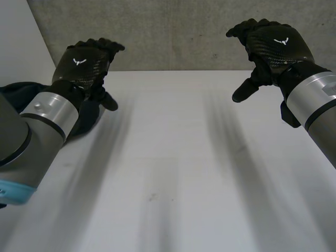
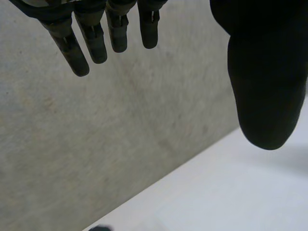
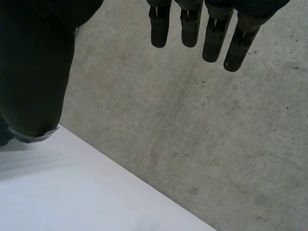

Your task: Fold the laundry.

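Nearest the lens: left arm [image 1: 31, 131], lower left of the frame, running up to left hand [image 1: 86, 63] in the upper left, held above the desk [image 1: 173, 173]. Fingers [image 2: 72, 53] straight in its wrist view, thumb [image 2: 262, 86] well apart from them, nothing between: spread and empty. Same story for right hand [image 1: 273, 44], upper right of the frame: fingers [image 3: 159, 29] straight, thumb [image 3: 33, 72] off to one side, holding nothing, hanging clear of the desk, seen against the grey wall [image 1: 173, 31]. Laundry = dark cloth [image 1: 13, 92] bunched at the left edge of the frame, mostly hidden behind the left arm, with a lobe poking out just below the left hand. Not touched by either hand as far as can be seen. Key relation: cloth down and toward the frame's left from the left hand, near it; well apart from the right hand, with the whole bare middle of the desk between. Long axis of the cloth: cannot tell, too much hidden by the arm. Judgement: left hand the obvious one to reach, needing to drop and pull back toward the frame's left edge, then drag the cloth to the middle before any fold. Nothing folded yet, so task at the very start. Risk: grabbing a blind bunch instead of an edge.
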`<state>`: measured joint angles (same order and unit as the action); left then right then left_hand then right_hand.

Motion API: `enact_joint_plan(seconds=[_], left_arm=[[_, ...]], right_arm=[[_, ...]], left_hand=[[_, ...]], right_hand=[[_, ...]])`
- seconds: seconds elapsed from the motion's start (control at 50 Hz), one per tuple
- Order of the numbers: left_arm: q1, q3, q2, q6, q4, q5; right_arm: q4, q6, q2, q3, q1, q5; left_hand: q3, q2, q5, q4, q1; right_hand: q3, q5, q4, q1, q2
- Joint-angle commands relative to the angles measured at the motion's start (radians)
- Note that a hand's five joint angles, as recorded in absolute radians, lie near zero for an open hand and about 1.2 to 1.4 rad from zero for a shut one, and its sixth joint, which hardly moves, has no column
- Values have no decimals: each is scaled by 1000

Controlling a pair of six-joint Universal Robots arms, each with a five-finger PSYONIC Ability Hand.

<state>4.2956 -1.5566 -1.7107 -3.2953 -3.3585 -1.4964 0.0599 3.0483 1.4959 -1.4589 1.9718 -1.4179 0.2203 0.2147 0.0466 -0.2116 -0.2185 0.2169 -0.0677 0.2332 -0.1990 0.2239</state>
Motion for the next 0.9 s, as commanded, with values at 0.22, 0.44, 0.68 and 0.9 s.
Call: enact_joint_plan(seconds=[0.22, 0.44, 0.68, 0.9], left_arm=[[317, 188, -478, -476, -93, -2], [340, 194, -572, -647, -291, -62], [-62, 26, -256, -451, -318, -64], [-424, -54, -368, -265, -250, -39]], right_arm=[[3, -2, -5, -1, 1, 0], [3, -2, -20, -1, 2, 0], [0, -77, -22, 15, -16, -3], [-11, -79, -13, 54, -140, -10]], left_hand=[[-45, -39, -46, 36, 43], [1176, 1182, 1175, -1185, -1178], [1176, 1182, 1175, -1185, -1178], [565, 570, 564, -573, -566]], right_hand=[[-42, 68, -59, 24, -49], [-42, 68, -59, 24, -49], [-42, 68, -59, 24, -49], [-42, 68, -59, 24, -49]])
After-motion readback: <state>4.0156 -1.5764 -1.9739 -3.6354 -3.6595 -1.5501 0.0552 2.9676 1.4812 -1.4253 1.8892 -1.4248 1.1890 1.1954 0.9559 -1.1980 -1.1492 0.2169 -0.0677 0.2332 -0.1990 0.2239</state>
